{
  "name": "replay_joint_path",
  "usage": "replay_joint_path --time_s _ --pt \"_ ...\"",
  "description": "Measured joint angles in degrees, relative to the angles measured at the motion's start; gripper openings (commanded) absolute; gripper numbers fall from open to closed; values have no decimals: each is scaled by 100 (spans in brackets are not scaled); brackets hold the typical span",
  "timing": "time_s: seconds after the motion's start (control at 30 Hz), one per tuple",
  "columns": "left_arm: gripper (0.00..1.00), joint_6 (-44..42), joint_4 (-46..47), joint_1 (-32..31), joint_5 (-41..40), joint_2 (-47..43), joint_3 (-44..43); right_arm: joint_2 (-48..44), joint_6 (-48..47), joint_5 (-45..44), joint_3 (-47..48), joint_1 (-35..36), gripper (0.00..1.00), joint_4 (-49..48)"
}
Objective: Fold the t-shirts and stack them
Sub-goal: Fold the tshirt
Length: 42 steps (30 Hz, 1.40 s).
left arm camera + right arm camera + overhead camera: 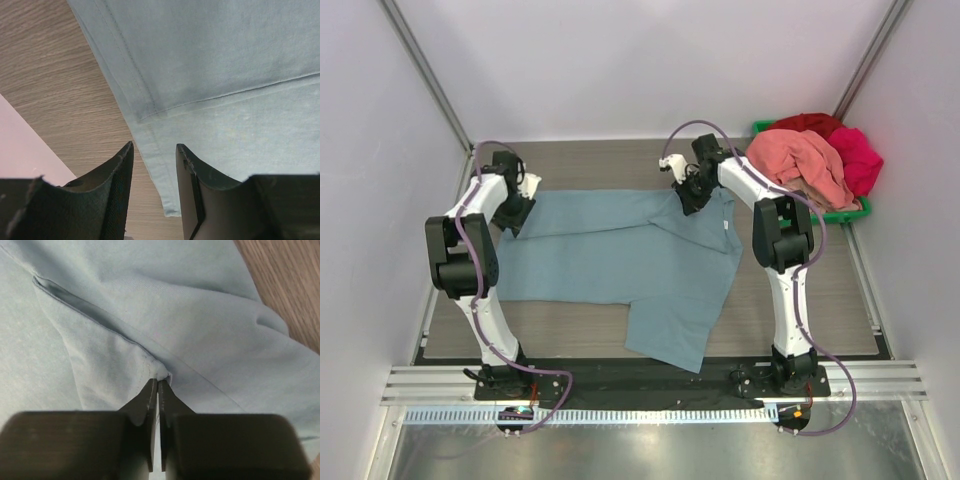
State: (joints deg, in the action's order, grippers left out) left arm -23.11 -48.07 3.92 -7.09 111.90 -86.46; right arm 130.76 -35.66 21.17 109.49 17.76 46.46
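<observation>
A large dusty blue-grey t-shirt (620,260) lies spread on the wooden table, partly folded over itself. My left gripper (516,222) is at its far left corner. In the left wrist view this gripper (155,147) is open, and the shirt's hemmed edge (160,170) runs down between the fingers. My right gripper (688,203) is at the shirt's far right edge. The right wrist view shows it (158,382) shut on a small pinch of the blue-grey cloth (150,315). A salmon-pink t-shirt (800,160), a magenta one (860,160) and a red one (810,123) are piled at the back right.
The piled tees sit in a green bin (855,212) at the table's far right corner. White walls close in on both sides and behind. Bare wooden table (570,335) shows near the shirt's front edge and at its far left (55,90).
</observation>
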Motion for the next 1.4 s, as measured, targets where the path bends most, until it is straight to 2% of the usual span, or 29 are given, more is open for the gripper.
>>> replay_joint_path --time_s 0.07,0.27,0.47,0.53,0.57,0.6,0.67,0.77,0.93,1.23,1.4 --pt "40 0 2 0 -24 0 42 11 -2 46 17 0 1 7" --pt "40 -4 15 2 -46 -46 181 -79 2 170 -74 17 1 -2" --pt "40 -20 125 63 -87 -184 280 -1036 -42 181 -953 396 1 72" --pt "40 -22 177 111 -92 -184 282 -1467 -52 173 -1233 699 8 114" --pt "40 -22 203 136 -92 -184 289 -1626 -46 170 -1314 839 20 131" --pt "40 -22 225 155 -96 -184 293 -1810 -28 173 -1416 997 23 136" --pt "40 -24 251 181 -107 -184 293 -2035 0 177 -1515 1268 27 175" --pt "41 -20 260 186 -127 -181 291 -2116 57 144 -1523 1449 27 186" --pt "44 55 146 238 -46 -46 107 -2081 184 -177 -1484 1209 27 170" --pt "48 660 -717 680 664 713 -1123 -1449 459 -662 -839 407 27 -225" --pt "39 782 -1040 756 855 872 -1233 -1193 461 -798 -662 136 27 -273"
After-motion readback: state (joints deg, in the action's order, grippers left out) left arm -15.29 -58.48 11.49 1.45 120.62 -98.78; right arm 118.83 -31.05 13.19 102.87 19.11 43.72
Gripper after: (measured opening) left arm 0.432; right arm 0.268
